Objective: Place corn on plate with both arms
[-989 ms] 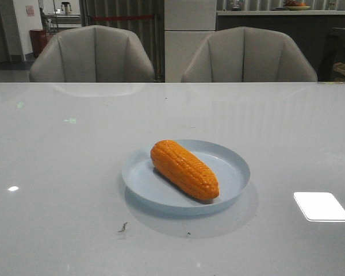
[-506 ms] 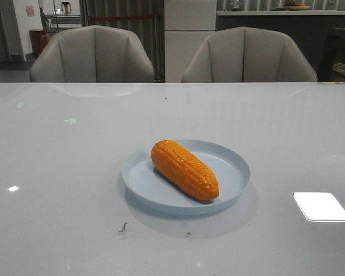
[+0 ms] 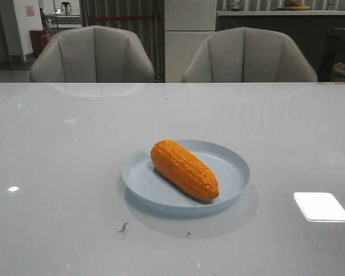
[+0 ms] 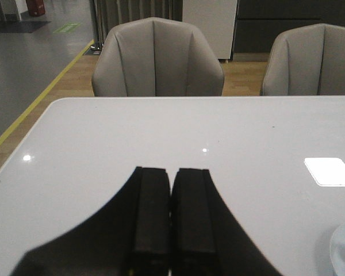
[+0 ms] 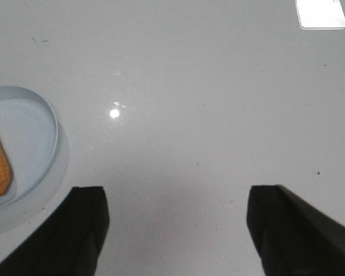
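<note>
left claw: fingers pressed together, nothing between them, held over bare counter. right claw: fingers spread wide apart, empty, above the counter just beside the plate. neither claw shows in the front view. counter: glossy pale grey, with a bright rectangular light reflection near the robot's right. two grey chairs stand behind the far edge. plate: pale blue, round, flat on the counter near its middle. corn: orange, lying on its side inside the plate, set diagonally, blunt end toward the far left, tapered end toward the near right rim.
</note>
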